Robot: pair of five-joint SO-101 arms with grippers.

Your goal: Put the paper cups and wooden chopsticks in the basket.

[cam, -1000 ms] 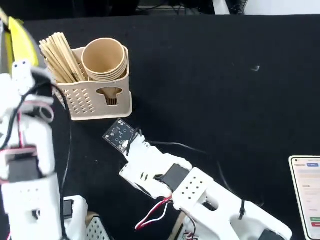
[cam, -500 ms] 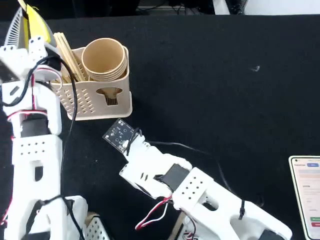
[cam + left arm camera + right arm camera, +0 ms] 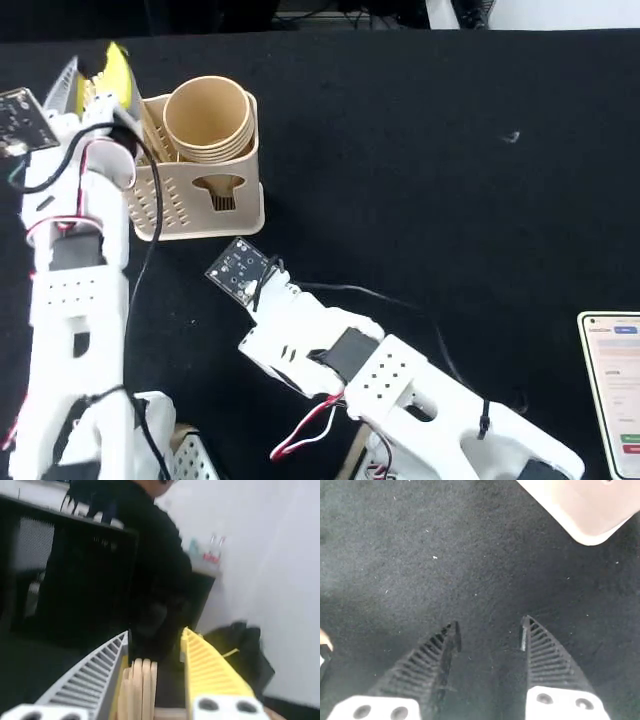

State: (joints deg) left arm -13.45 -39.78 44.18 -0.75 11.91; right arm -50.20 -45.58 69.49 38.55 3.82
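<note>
A beige slotted basket (image 3: 190, 195) stands at the back left of the black table. A stack of paper cups (image 3: 208, 118) sits inside it, and wooden chopsticks (image 3: 157, 135) stand in its left part. My left gripper (image 3: 92, 66) is at the basket's left end, open. In the left wrist view its grey and yellow fingers (image 3: 210, 670) straddle the chopsticks' tops (image 3: 141, 685) with a gap on the yellow side. My right gripper (image 3: 490, 625) is open over bare table just in front of the basket's corner (image 3: 580, 510); its arm (image 3: 330, 350) lies low at the front.
A phone (image 3: 612, 390) lies at the right edge of the table. Cables trail from the right arm across the front. The black cloth (image 3: 450, 180) stretches behind and to the right of the basket.
The left arm has swung from the left edge up and toward the basket, bringing its gripper over the chopsticks. The right arm, the basket and the cups have not moved.
</note>
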